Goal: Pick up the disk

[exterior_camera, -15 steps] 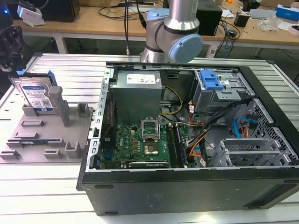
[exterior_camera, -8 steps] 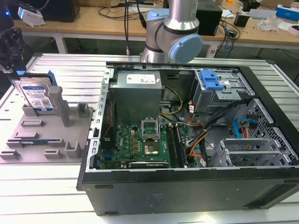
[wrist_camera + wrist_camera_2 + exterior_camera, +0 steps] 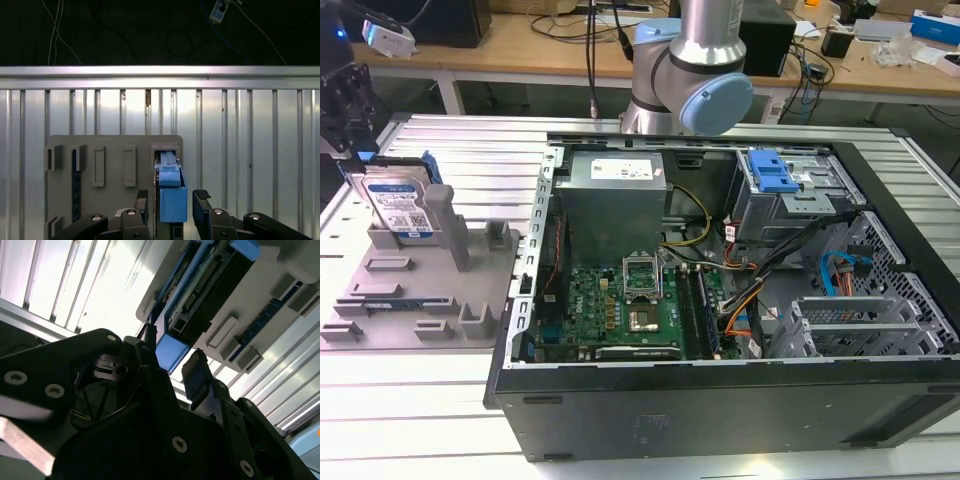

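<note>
The disk [image 3: 398, 205], silver with a white and blue label and a blue frame, stands on edge in a slot of the grey fixture tray [image 3: 420, 300] at the exterior view's left. My gripper [image 3: 348, 120] hangs just above and behind its top edge. In the first wrist view the disk [image 3: 167, 165] shows edge-on. Its blue frame end sits between the two black fingers [image 3: 201, 200] of my open gripper [image 3: 172, 196], with a small gap on each side. The second wrist view shows the disk [image 3: 210, 285] and my gripper [image 3: 172, 357] straddling the same blue end.
An open computer case [image 3: 720, 300] lies to the tray's right on the ribbed metal table [image 3: 450, 130], with a blue bracket [image 3: 770, 175] inside. The arm's base [image 3: 690, 70] rises behind the case. The tray [image 3: 115, 150] has several empty slots and posts. Workbenches stand behind.
</note>
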Robot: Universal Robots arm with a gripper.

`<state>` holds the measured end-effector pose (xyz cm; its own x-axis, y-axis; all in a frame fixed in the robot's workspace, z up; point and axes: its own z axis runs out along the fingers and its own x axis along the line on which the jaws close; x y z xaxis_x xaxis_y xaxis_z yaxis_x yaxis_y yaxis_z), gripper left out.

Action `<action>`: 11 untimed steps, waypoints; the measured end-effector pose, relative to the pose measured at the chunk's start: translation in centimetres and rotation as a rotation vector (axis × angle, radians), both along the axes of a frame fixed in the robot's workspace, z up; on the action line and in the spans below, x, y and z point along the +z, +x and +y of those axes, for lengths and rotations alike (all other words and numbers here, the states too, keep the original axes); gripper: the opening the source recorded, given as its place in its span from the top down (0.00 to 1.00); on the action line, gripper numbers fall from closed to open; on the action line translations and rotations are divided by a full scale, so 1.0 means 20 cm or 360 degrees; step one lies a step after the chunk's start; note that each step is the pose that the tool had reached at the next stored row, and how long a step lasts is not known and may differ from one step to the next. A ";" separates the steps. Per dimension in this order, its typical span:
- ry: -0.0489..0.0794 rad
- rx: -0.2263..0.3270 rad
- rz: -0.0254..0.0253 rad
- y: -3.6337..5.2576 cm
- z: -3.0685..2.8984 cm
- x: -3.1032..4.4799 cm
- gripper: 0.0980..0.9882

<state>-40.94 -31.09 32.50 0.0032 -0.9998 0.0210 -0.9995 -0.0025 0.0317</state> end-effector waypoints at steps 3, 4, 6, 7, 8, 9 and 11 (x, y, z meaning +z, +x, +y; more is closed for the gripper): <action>-0.0001 0.0005 0.00001 -0.003 0.000 -0.013 0.57; -0.0002 0.0007 0.00001 -0.004 0.000 -0.020 0.57; -0.0003 0.0009 0.00005 -0.006 0.000 -0.026 0.57; -0.0002 0.0009 0.00000 -0.006 0.000 -0.027 0.57; -0.0002 0.0009 0.00001 -0.006 0.000 -0.027 0.57; -0.0003 0.0009 0.00001 -0.006 0.000 -0.027 0.57; -0.0002 0.0009 -0.00003 -0.006 0.000 -0.029 0.57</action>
